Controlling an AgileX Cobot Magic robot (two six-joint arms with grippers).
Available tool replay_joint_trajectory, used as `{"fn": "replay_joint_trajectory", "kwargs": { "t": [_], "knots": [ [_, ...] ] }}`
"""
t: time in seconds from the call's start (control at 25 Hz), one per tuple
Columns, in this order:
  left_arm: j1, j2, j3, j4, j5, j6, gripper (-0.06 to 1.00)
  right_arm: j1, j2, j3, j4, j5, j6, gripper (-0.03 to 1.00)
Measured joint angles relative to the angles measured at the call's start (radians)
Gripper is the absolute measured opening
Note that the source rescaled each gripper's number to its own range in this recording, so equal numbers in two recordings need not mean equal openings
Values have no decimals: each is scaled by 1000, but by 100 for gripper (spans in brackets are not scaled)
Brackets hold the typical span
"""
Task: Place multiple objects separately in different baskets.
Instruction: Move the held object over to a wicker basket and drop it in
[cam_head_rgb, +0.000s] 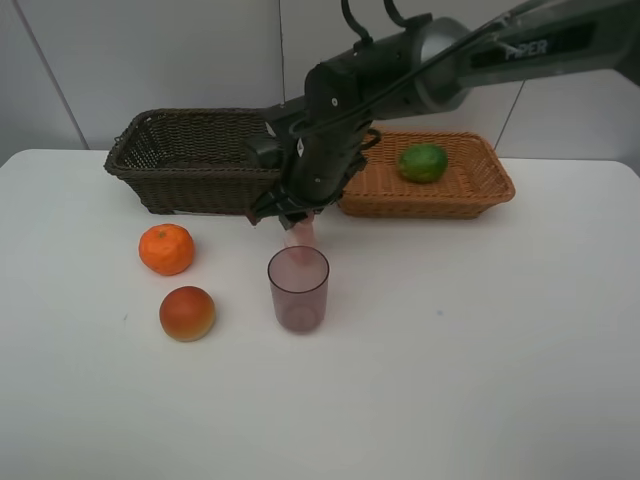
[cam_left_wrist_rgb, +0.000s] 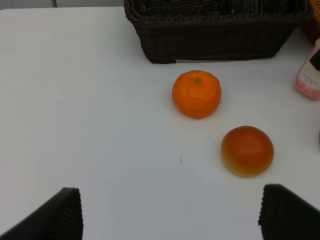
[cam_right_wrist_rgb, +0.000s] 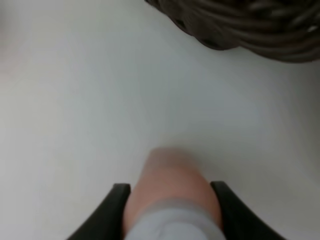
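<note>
Fingers of the right gripper are clamping the upright pink bottle by its cap end, just in front of the dark brown basket (left gripper is hanging wide open, empty).

A white worktop fills most of the high view, smooth and matte, with a tiny dark speck on its bare surface. Behind its far edge rises a pale grey wall of flat panels, divided by thin seams.
</note>
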Motion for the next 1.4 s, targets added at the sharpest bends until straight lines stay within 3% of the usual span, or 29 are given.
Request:
{"fn": "replay_joint_trajectory", "kwargs": {
  "t": [0.68,0.96,1.16,1.4],
  "knots": [
    [0,0,0,0,0,0,92,0,-126,-2,10,57,0,0],
    [0,0,0,0,0,0,92,0,-131,-115,10,49,0,0],
    [0,0,0,0,0,0,92,0,-131,-198,-8,-36,0,0],
    [0,0,0,0,0,0,92,0,-126,-208,-14,-235,0,0]
  ]
}}
